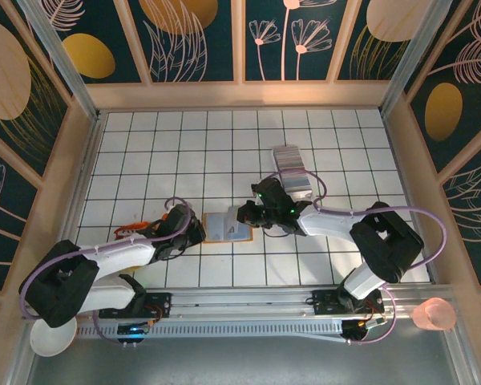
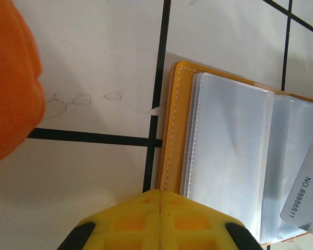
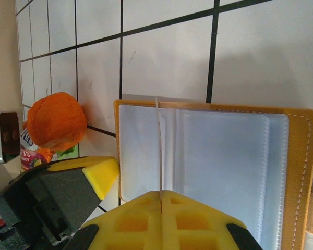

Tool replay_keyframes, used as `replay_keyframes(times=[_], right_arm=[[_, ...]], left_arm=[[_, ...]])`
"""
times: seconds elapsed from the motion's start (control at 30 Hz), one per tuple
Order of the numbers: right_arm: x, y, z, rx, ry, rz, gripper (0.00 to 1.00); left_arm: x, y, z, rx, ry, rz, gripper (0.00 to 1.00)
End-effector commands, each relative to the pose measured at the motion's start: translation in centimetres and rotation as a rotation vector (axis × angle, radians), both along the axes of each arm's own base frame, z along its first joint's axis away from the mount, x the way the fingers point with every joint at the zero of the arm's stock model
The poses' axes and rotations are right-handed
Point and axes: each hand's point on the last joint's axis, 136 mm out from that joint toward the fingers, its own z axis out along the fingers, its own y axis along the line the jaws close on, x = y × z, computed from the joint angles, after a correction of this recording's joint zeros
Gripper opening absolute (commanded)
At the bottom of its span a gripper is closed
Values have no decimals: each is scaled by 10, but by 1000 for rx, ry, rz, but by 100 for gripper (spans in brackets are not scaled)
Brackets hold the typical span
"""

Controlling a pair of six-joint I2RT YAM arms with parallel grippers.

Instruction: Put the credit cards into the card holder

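Pink cup (image 1: 434,314) (upright) sits well apart from white bowl (image 1: 52,338).

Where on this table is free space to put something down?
Free: the far-left tiles beyond the left arm, and the near tiles between card holder and rail. Crowded: the middle, where left tool and right tool meet the holder, credit cards behind.

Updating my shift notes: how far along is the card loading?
Done: the card holder lies open, sleeves apparently empty. In hand: the right gripper pinches one credit card over it; the left gripper sits shut at its edge. Left: slot that card, then the row of cards.
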Motion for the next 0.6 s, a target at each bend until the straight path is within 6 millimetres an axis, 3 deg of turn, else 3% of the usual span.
replay_keyframes(times=[0.0, 0.23, 0.4, 0.57], right_arm=[[-1, 1, 2, 8, -8, -15, 0], [-4, 11, -9, 17, 19, -1, 0], [-6, 10, -20, -11, 39, -5, 0], [-7, 4, -20, -23, 31, -20, 0]], left_arm=[[-4, 0, -1, -9, 1, -9, 6], [-5, 1, -1, -9, 1, -7, 6], [-6, 2, 0, -10, -3, -6, 6], [-6, 2, 0, -11, -5, -7, 6]])
